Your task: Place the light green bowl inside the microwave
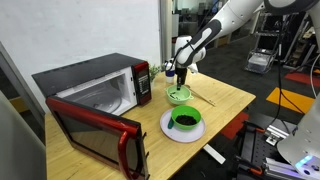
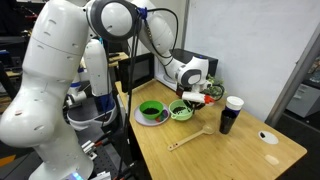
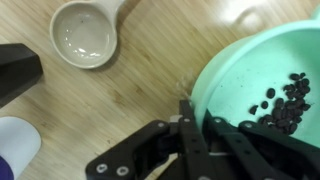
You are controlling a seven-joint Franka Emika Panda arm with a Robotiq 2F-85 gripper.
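Wrist view: gripper (image 3: 195, 122) clenched on rim of light green bowl (image 3: 250, 60); wooden spoon (image 3: 84, 36) up-left of it.

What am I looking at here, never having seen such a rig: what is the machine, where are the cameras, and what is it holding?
A white robot arm works at a wooden table. Two pictures come from cameras standing around it; the third looks down from the arm's wrist. On the table are a microwave with its door open, a bright green bowl on a plate, a wooden spoon and a black cup. The gripper is shut on the rim of the pale bowl, which holds some dark bits.
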